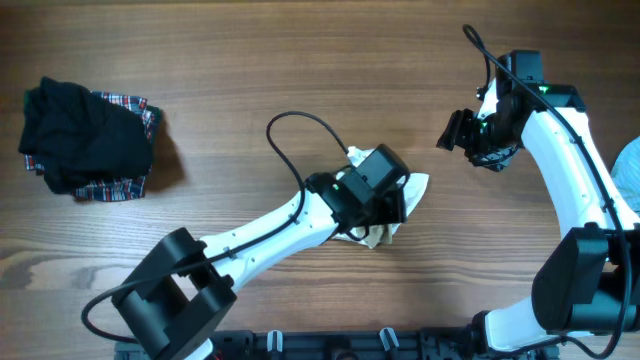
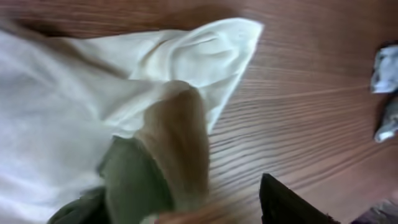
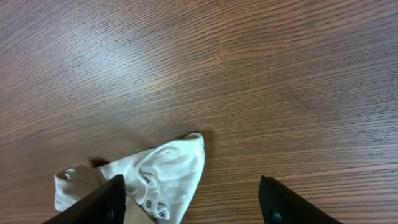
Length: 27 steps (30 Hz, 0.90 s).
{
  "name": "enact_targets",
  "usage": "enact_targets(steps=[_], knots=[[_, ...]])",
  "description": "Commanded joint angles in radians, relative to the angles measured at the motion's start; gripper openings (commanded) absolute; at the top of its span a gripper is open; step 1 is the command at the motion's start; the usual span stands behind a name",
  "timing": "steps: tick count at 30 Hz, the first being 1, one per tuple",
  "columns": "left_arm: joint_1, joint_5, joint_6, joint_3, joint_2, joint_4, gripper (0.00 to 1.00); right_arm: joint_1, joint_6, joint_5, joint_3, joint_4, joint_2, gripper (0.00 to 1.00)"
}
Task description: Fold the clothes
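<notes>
The white T-shirt (image 1: 412, 192) lies bunched at the table's middle. In the left wrist view the T-shirt (image 2: 74, 124) fills the left side, with a khaki sleeve fold (image 2: 177, 143) and a green patch (image 2: 130, 180). My left gripper (image 1: 388, 205) sits right on it. Its jaws (image 2: 193, 214) are spread open, the right finger is bare over wood, and the left finger is hidden by cloth. My right gripper (image 1: 456, 130) hovers to the shirt's right, open and empty (image 3: 189, 205). The shirt's white corner (image 3: 165, 171) lies by its left finger.
A pile of black cloth (image 1: 80, 135) over a red-plaid piece (image 1: 125, 185) lies at the far left. A pale-blue piece (image 1: 630, 165) shows at the right edge, and my right gripper shows in the left wrist view (image 2: 385, 68). Bare wood table (image 1: 250, 60) lies between.
</notes>
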Motion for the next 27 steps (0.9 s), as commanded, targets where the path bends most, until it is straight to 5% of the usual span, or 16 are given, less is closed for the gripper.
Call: enact_targets(steps=[1,5,7,9,10,13,18,27], knots=[[-0.044,-0.004,0.036,0.061,-0.001,-0.013,0.64,0.003,0.005,-0.024,0.015,-0.003,-0.024,0.68],[0.008,-0.145,0.085,0.134,-0.044,-0.205,0.53,0.003,-0.056,-0.099,0.015,-0.018,-0.025,0.6],[0.064,-0.234,0.085,0.145,-0.102,-0.279,0.44,0.003,-0.087,-0.163,0.015,-0.031,-0.028,0.43],[0.147,-0.256,0.117,0.145,-0.137,-0.322,0.21,0.005,-0.122,-0.23,0.015,-0.086,-0.03,0.18],[0.183,-0.248,0.137,0.145,-0.137,-0.338,0.13,0.009,-0.14,-0.254,0.015,-0.117,-0.03,0.13],[0.266,-0.217,0.164,0.137,-0.096,-0.377,0.05,0.079,-0.259,-0.349,0.013,-0.21,-0.03,0.12],[0.27,-0.168,0.221,0.136,0.038,-0.34,0.06,0.272,-0.252,-0.373,0.013,-0.204,-0.029,0.15],[0.286,-0.095,0.291,0.136,0.171,-0.266,0.07,0.341,0.011,-0.233,-0.361,0.193,0.042,0.21]])
